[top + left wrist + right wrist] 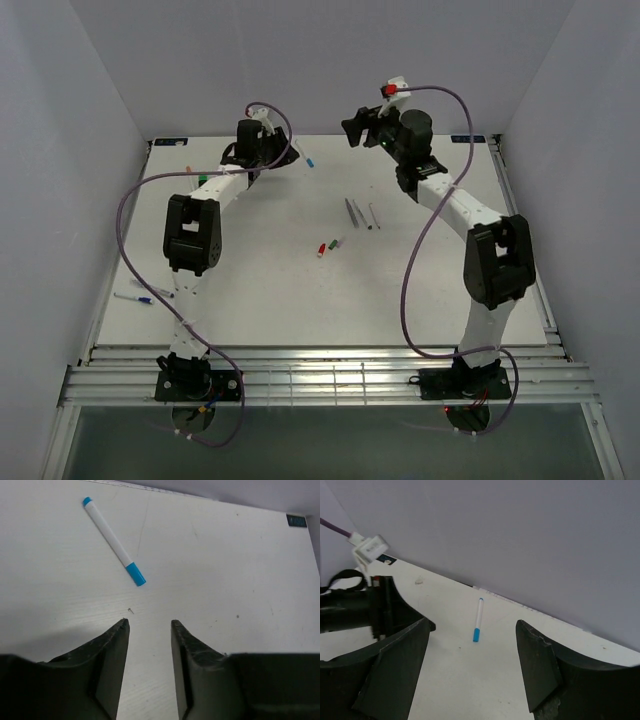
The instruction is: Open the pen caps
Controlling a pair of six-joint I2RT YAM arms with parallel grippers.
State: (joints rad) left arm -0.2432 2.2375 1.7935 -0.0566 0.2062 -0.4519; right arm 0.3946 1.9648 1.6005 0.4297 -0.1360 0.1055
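Overhead and wrist views of a two-arm bench. A white table (300, 310) fills the centre of the overhead frame, enclosed by pale walls (60, 150). The left arm (190, 235) reaches toward the upper left of the table; the right arm (497, 260) rises at the right, its wrist lifted near the upper centre. Purple cables (125, 215) loop beside each arm. The left gripper (148, 627) hangs low over the bare tabletop, its jaws parted by a narrow gap with nothing between them. The right gripper (473, 627) is held above the table, its jaws spread wide and empty. A white-barrelled pen (111, 536) lies flat in the upper left of the left wrist view, well beyond the left fingertips, with its blue cap (135, 574) still on at the end nearer the gripper; in the right wrist view the same pen appears between the two fingers, close to the back wall. Three grey pens (362, 214) lie side by side at the centre of the overhead frame. Just below and left of them are a loose red cap (321, 249) and a green cap (332, 244). More pens (133, 297) lie at the table's left edge.
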